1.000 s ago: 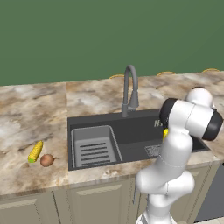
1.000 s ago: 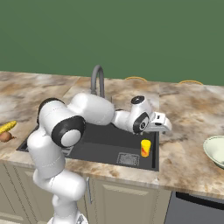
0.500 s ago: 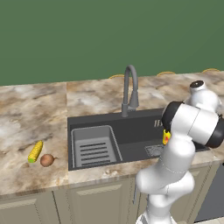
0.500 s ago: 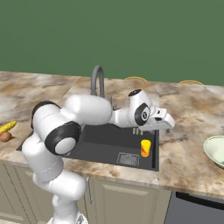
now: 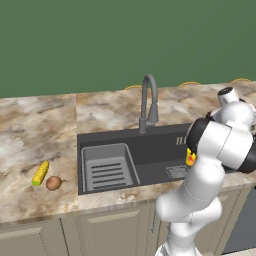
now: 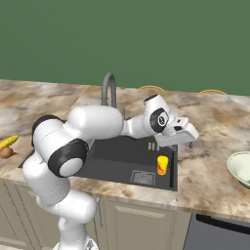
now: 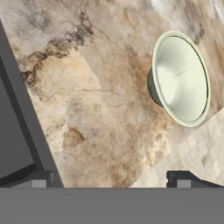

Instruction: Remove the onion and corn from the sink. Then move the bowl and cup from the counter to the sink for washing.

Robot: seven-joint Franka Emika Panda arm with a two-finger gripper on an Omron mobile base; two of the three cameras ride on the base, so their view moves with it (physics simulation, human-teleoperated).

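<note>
Gripper [image 6: 191,141] spread wide, empty, above the counter [image 6: 205,161] beside the sink [image 6: 122,156]. Cup [image 6: 162,165] already in the basin at 7 o'clock. Bowl [image 7: 181,78] at 4 o'clock, upright; could skid or tip under a glancing rim pinch.

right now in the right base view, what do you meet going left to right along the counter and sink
onion → corn → faucet → cup → end effector → bowl
</note>
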